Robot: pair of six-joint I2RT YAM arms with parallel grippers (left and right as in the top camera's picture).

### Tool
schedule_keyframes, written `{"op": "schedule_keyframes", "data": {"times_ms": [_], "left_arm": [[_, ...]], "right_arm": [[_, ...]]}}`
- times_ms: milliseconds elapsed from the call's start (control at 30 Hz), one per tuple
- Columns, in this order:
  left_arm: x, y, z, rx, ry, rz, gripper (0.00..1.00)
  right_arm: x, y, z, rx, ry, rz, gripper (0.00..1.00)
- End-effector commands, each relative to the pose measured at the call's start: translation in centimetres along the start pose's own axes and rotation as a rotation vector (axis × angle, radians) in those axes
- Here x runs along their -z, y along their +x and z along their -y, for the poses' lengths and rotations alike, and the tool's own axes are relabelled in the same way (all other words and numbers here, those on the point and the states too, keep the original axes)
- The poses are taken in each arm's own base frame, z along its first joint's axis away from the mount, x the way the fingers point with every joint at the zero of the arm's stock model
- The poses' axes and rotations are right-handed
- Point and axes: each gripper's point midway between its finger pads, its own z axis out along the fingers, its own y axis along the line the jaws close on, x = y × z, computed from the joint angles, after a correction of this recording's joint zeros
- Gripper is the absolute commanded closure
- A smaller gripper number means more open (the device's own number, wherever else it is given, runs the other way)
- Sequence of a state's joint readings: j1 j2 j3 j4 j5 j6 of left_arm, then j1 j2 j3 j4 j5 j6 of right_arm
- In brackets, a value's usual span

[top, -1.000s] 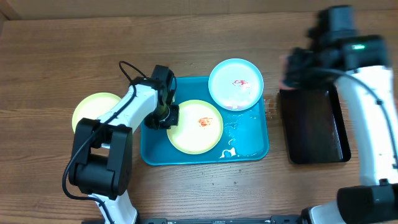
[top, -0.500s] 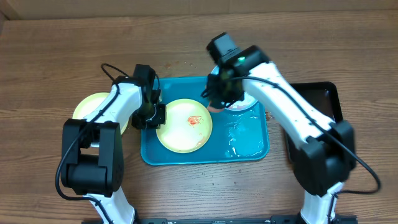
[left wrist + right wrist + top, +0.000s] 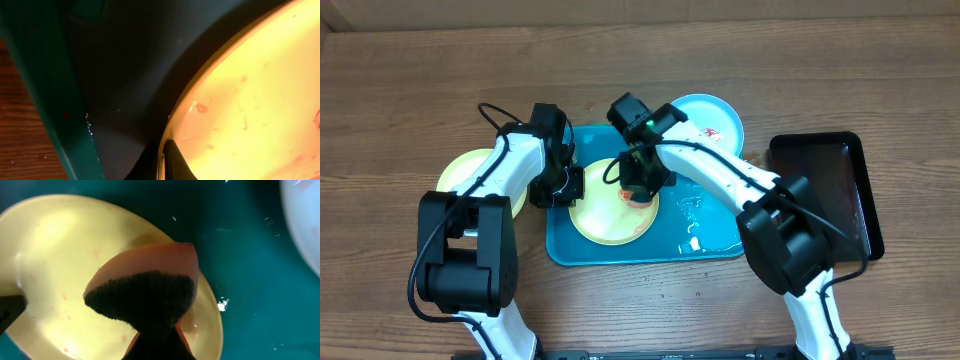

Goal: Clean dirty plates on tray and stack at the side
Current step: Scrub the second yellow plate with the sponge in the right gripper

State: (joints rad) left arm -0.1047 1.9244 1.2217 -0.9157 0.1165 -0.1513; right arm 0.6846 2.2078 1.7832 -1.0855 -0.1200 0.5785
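A pale yellow-green plate (image 3: 603, 222) with red sauce lies on the turquoise tray (image 3: 722, 228). My left gripper (image 3: 569, 188) is shut on its left rim; the left wrist view shows a finger (image 3: 168, 159) over the plate's edge (image 3: 250, 95). My right gripper (image 3: 638, 180) is shut on an orange sponge with a dark scrub face (image 3: 145, 292), over the plate's right part. A pale blue plate (image 3: 712, 125) with red smears sits at the tray's back right corner. A second yellow-green plate (image 3: 460, 176) lies on the table left of the tray.
A black rectangular tray (image 3: 825, 200) stands at the right on the wooden table. Water and foam patches (image 3: 692, 240) lie on the turquoise tray's right half. The left arm's cable loops above the tray's back left corner.
My right arm has swung from over the black tray at the far right to the yellow-green plate with the sponge. The plate has shifted a little left in my left gripper.
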Motion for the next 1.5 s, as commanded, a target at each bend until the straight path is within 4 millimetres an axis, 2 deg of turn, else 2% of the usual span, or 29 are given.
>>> {"op": "schedule_keyframes", "data": {"times_ms": [0, 200, 300, 400, 500, 600, 733, 800, 900, 967, 1067, 1133, 1233, 1267, 1333, 1400, 1467], "left_arm": [[-2.1, 1.3, -2.6, 0.074, -0.109, -0.057, 0.96], [-2.1, 1.3, -2.6, 0.075, -0.107, -0.056, 0.96], [-2.1, 1.3, -2.4, 0.075, -0.095, -0.057, 0.96], [-2.1, 1.2, -2.0, 0.074, -0.075, -0.055, 0.96], [-2.1, 1.0, -2.0, 0.074, -0.072, -0.048, 0.96], [-2.1, 1.0, -2.0, 0.074, -0.072, -0.045, 0.96], [-2.2, 0.9, -2.0, 0.074, -0.072, -0.043, 0.96], [-2.2, 0.9, -2.0, 0.074, -0.072, -0.043, 0.96], [-2.2, 0.9, -2.0, 0.074, -0.072, -0.041, 0.96], [-2.1, 1.0, -2.1, 0.069, -0.077, -0.045, 0.96], [-2.1, 1.1, -2.1, 0.046, -0.076, -0.049, 0.96], [-2.1, 1.0, -2.1, 0.033, -0.078, -0.048, 0.96], [-2.1, 0.9, -2.1, 0.028, -0.078, -0.045, 0.96], [-2.2, 0.9, -2.1, 0.028, -0.077, -0.044, 0.96], [-2.2, 0.9, -2.0, 0.027, -0.075, -0.043, 0.96], [-2.2, 0.9, -2.0, 0.027, -0.074, -0.043, 0.96], [-2.2, 0.9, -2.0, 0.027, -0.074, -0.043, 0.96]], "right_arm": [[-2.2, 0.3, 0.9, -0.038, 0.039, -0.039, 0.96], [-3.9, 0.5, 1.4, -0.07, 0.061, -0.065, 0.96], [-4.0, -0.1, 0.0, -0.06, -0.005, -0.048, 0.96], [-4.1, -0.3, -2.6, -0.017, -0.122, -0.053, 0.96], [-4.0, 0.3, -4.6, 0.021, -0.197, -0.073, 0.96], [-4.1, 1.8, -5.0, 0.048, -0.194, -0.113, 0.96], [-4.0, 4.4, -3.0, 0.045, -0.108, -0.217, 0.96], [-3.7, 4.7, -1.5, 0.048, -0.043, -0.23, 0.96], [-2.7, 3.1, 2.3, 0.037, 0.146, -0.16, 0.96], [-1.8, 1.5, 3.9, 0.028, 0.243, -0.089, 0.96], [-0.8, -1.2, 4.3, 0.037, 0.294, 0.033, 0.96], [-1.1, -2.5, 3.2, 0.046, 0.25, 0.083, 0.96], [-2.3, -3.1, 1.1, 0.065, 0.145, 0.086, 0.96], [-3.6, -2.6, -1.0, 0.075, 0.045, 0.046, 0.96], [-5.0, -1.3, -3.3, 0.091, -0.065, -0.024, 0.96], [-5.9, 0.3, -5.6, 0.146, -0.175, -0.098, 0.96], [-5.9, 1.8, -7.4, 0.199, -0.258, -0.152, 0.96]]}}
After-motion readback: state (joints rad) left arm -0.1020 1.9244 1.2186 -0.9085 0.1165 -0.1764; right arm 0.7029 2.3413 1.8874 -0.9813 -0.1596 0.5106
